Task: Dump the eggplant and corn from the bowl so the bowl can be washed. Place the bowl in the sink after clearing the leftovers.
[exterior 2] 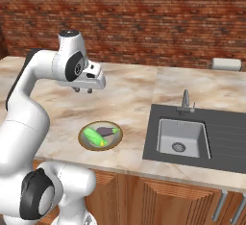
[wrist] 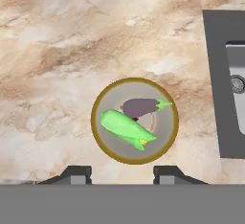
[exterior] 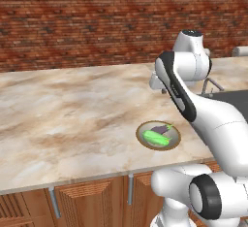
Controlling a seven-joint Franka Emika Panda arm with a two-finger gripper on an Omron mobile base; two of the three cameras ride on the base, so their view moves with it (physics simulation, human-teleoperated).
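The bowl [exterior: 139, 135] [exterior 2: 100, 149] [wrist: 94, 120], shallow with an olive-tan rim, sits on the marble counter near its front edge. Inside lie the dark purple eggplant [exterior: 162, 129] [exterior 2: 107, 131] [wrist: 139, 107] and the bright green corn [exterior: 157, 138] [exterior 2: 93, 137] [wrist: 125, 127], side by side and touching. My gripper [exterior: 163, 91] [exterior 2: 83, 91] [wrist: 120, 174] hangs well above the counter, a little behind the bowl, pointing down. It is open with nothing between its fingers. The sink [exterior 2: 181, 137] [wrist: 237, 84] lies to the right of the bowl.
A thin faucet [exterior 2: 185, 101] [exterior: 210, 83] stands at the back of the sink's dark surround [exterior 2: 226, 132] [exterior: 235, 97]. A pale roll-like object [exterior 2: 226, 64] rests by the brick wall. Bare marble stretches to the bowl's left and behind it.
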